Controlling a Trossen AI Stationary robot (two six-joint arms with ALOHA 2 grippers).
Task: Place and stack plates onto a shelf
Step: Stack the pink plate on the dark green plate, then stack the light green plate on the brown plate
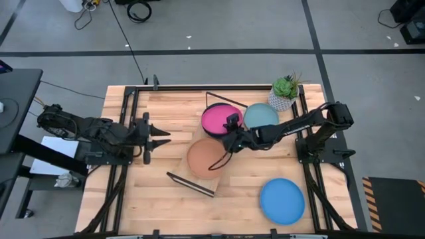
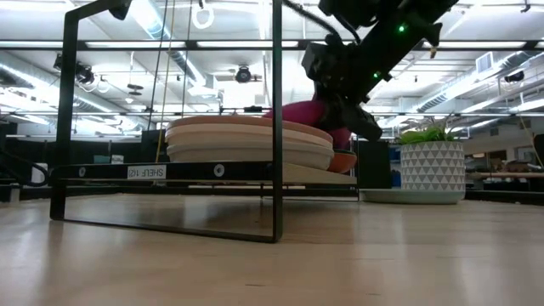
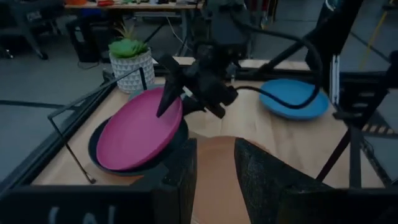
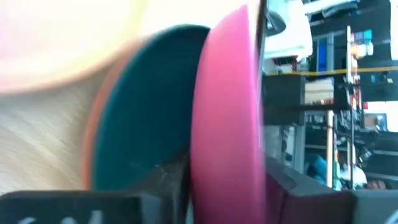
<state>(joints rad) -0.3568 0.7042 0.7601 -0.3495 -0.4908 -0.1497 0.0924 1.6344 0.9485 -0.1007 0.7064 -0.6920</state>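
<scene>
Pink plate [image 1: 219,119] tilted on dark teal plate [image 3: 99,146] at shelf [image 1: 192,183] far end, rim clamped in right gripper [image 1: 232,138] jaws for lowering flat; left gripper [image 1: 163,135] jaws apart, waiting.

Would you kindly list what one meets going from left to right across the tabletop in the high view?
Left claw → tan plate → pink plate → right claw → light blue plate → potted plant. The bright blue plate lies apart near the front edge, at about the plant's position across.
</scene>
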